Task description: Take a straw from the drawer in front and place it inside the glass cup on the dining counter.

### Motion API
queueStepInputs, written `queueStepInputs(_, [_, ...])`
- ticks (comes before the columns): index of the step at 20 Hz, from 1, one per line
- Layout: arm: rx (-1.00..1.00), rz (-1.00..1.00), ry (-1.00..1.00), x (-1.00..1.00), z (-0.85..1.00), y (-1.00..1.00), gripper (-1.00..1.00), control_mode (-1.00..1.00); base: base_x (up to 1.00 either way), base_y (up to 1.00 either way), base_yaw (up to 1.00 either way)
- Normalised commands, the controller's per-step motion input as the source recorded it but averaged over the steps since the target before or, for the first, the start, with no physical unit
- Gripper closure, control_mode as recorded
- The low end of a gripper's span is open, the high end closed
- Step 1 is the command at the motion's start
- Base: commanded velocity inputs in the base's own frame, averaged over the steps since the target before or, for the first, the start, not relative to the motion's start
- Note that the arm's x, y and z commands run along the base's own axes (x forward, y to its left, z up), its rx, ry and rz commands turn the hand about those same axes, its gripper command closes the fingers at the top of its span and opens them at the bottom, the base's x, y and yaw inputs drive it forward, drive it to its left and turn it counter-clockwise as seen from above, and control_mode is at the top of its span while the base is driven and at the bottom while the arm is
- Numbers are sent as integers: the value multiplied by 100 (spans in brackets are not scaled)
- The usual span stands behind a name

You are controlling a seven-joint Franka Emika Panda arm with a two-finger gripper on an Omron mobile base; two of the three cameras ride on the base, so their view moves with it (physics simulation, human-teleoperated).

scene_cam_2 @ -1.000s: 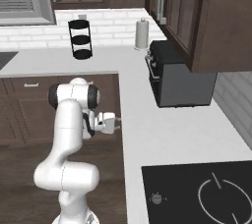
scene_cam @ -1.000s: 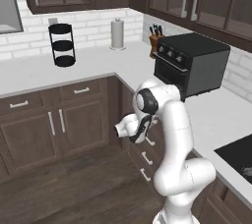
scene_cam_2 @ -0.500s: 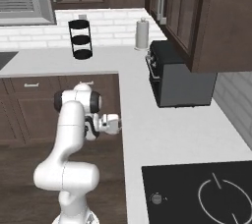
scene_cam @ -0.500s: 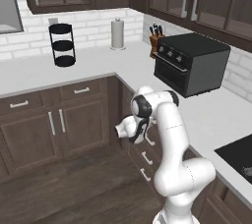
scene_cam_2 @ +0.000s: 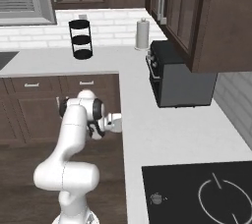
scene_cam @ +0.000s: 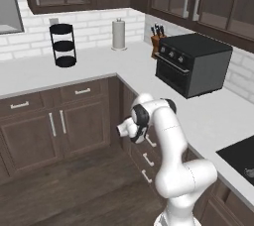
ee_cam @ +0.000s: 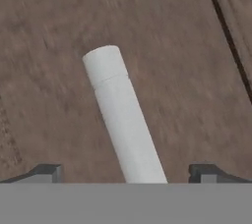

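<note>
Over at ten o'clock in the left base view a black three-tier stand (scene_cam: pixel 64 45) sits on the white surface (scene_cam: pixel 34 74) by the brick wall, with a paper towel roll (scene_cam: pixel 118 34) just past it toward twelve. Moving right, a knife block (scene_cam: pixel 157 41) stands near the corner, touching or nearly touching the black oven (scene_cam: pixel 193 64) at two o'clock. Down at five o'clock, a dark cooktop (scene_cam: pixel 238 156) is set into the surface.

The arm folds low at centre, and its hand presses in against the dark-brown drawer (scene_cam: pixel 149 141) fronts under the surface's long run. The gripper (ee_cam: pixel 128 175) sits right up to one drawer face in the hand view: brown wood grain everywhere, and a silver bar handle (ee_cam: pixel 123 115) running from eleven o'clock down to six, straight between the two finger tips. The jaws stand wide, one tip at seven o'clock, the other at five, neither touching the handle as far as I can tell. The drawer front looks closed.
</note>
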Motion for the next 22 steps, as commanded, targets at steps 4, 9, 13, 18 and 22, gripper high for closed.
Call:
queueStepInputs(4, [0,0,0,29,-23,-7,100,-100,0,0,0])
queueStepInputs(9, [0,0,0,-4,-3,1,100,-100,0,0,0])
queueStepInputs(13, [2,0,0,-33,0,40,100,-100,0,0,0])
queueStepInputs(18, [0,0,0,-47,0,83,100,-100,0,0,0])
queueStepInputs(22, [0,0,0,-45,0,100,100,-100,0,0,0])
